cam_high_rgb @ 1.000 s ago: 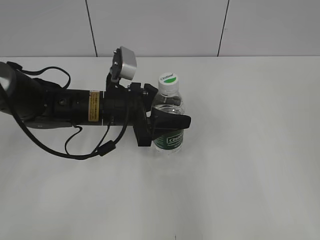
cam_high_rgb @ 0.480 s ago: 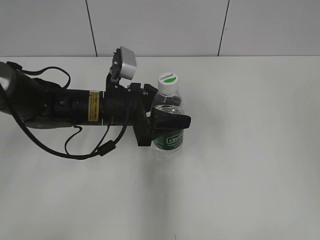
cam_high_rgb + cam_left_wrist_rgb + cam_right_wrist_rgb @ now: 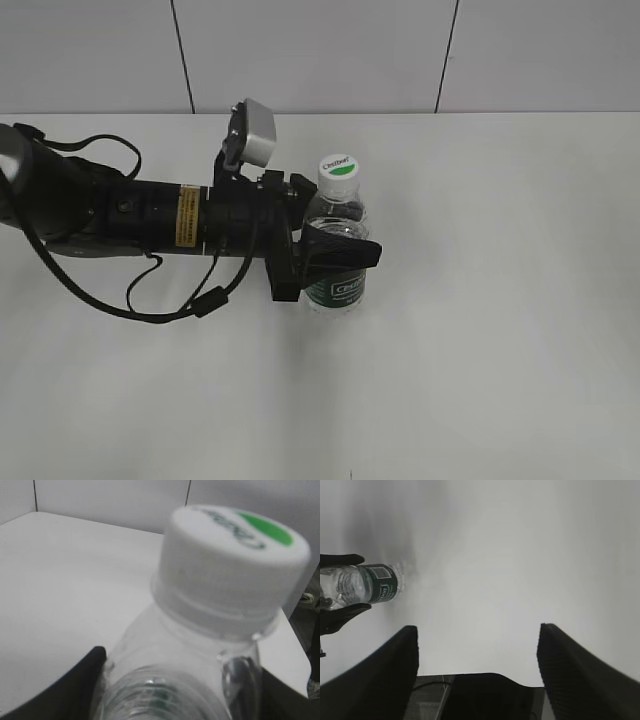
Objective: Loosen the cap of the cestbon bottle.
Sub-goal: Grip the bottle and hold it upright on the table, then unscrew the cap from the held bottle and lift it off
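Observation:
The cestbon bottle stands upright at mid-table, clear with a dark green label band at its base. Its white cap with a green half-patch is on the neck. My left gripper reaches in from the left and is shut on the bottle's body just above the label. In the left wrist view the cap is close above the bottle, which sits between the left gripper's dark fingers. My right gripper is open and empty over bare table. It sees the bottle far to its left.
The white table stretches to the right and front of the bottle. A grey panelled wall runs along its far edge. The left arm and its looping cable lie across the left half. The right arm is outside the exterior view.
The left gripper and the held bottle have shifted slightly toward the front of the table. The grip has not changed.

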You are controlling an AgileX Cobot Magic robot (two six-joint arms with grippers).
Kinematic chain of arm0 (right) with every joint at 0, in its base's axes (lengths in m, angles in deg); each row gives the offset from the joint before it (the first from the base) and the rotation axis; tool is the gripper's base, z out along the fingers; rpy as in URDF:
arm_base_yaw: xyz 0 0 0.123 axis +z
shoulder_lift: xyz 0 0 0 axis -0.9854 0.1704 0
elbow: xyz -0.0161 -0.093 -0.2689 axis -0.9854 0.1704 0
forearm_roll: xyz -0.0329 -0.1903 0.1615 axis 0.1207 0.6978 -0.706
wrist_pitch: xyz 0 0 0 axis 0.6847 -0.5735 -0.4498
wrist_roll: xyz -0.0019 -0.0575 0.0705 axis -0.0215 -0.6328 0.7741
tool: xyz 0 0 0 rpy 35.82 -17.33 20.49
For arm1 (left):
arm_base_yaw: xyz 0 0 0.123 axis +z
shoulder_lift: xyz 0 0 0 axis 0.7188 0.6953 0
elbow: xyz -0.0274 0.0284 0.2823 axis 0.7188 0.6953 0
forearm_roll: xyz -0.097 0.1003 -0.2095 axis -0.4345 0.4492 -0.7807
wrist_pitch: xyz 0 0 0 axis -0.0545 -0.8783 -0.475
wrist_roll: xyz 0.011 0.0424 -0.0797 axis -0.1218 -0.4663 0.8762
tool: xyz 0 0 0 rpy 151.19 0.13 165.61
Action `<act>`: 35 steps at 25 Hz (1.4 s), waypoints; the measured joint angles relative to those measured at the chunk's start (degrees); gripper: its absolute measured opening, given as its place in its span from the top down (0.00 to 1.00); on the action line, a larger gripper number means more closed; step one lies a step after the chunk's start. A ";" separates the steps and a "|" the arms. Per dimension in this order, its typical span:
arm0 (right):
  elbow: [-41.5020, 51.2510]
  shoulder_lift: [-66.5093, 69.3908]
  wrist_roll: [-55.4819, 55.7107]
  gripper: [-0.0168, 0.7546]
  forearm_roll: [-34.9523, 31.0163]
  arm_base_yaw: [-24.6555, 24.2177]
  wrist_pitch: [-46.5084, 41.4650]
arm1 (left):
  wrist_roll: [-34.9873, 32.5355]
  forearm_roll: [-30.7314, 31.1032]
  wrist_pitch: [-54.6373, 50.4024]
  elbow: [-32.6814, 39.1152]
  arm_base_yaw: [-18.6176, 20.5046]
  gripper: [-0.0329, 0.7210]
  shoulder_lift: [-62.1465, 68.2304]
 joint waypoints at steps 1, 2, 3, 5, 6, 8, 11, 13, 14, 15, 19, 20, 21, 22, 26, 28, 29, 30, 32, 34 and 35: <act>-0.78 1.30 0.89 0.25 -0.04 1.41 0.00 | 0.05 0.01 -0.06 0.00 0.00 0.37 0.00; -1.72 2.57 1.89 0.25 -0.04 3.00 0.00 | 0.05 0.01 -0.06 0.00 0.00 0.37 0.00; -2.64 3.66 2.66 0.25 -0.04 4.41 0.00 | 0.05 0.01 -0.06 0.00 0.00 0.37 0.00; -4.38 6.39 4.58 0.25 -0.04 8.05 0.00 | 0.05 0.01 -0.20 0.00 0.00 0.37 0.00; -5.44 7.63 5.33 0.25 -0.06 9.84 0.00 | 0.05 0.01 -0.32 0.00 0.00 0.37 0.00; -7.59 10.95 7.29 0.25 -0.11 12.71 0.00 | 0.05 0.19 -1.17 0.00 0.00 0.37 0.00; -11.19 15.86 9.85 0.25 -0.25 16.13 0.00 | 0.05 0.62 -3.42 0.00 0.00 0.37 0.00; -13.58 18.77 11.14 0.25 -0.25 18.28 0.00 | 0.05 0.94 -4.72 0.00 0.00 0.37 0.00; -14.90 20.27 11.80 0.25 -0.25 19.18 0.00 | 0.05 1.01 -5.23 0.00 0.00 0.37 0.00; -15.98 21.72 12.38 0.25 -0.25 20.29 0.00 | 0.05 1.08 -5.62 0.00 0.00 0.37 0.00; -20.77 26.97 14.38 0.25 -0.19 24.00 0.00 | 0.05 1.08 -6.95 0.00 0.00 0.37 0.00; -21.97 28.03 14.76 0.25 -0.19 24.74 0.00 | 0.05 1.08 -7.17 0.00 0.00 0.37 0.00; -23.06 29.19 15.02 0.25 -0.19 25.28 0.00 | 0.05 1.08 -7.20 0.00 0.00 0.37 0.00; -23.82 30.16 15.30 0.25 -0.19 25.84 0.00 | 0.05 1.08 -7.26 0.00 0.00 0.37 0.00; -26.48 32.34 16.50 0.25 -0.26 26.86 -0.05 | 0.05 1.02 -7.35 0.00 0.00 0.37 0.00; -27.26 33.12 16.96 0.25 -0.26 27.12 -0.05 | 0.05 0.62 -7.35 0.00 0.00 0.37 0.00; -27.32 33.57 17.01 0.25 -0.26 27.39 -0.05 | 0.05 0.47 -7.35 0.00 0.00 0.37 0.00; -27.38 33.97 17.08 0.25 -0.26 27.82 -0.05 | 0.05 0.33 -7.35 0.00 0.00 0.37 0.00; -27.38 34.97 17.12 0.27 -0.26 28.83 -0.05 | 0.05 0.08 -7.35 0.00 0.00 0.37 0.00; -27.38 35.64 17.14 0.29 -0.37 29.66 -0.05 | 0.05 0.08 -7.35 0.00 0.00 0.37 0.00; -27.38 35.91 17.26 0.29 -0.44 30.00 -0.05 | 0.05 0.08 -7.35 0.00 0.00 0.37 0.00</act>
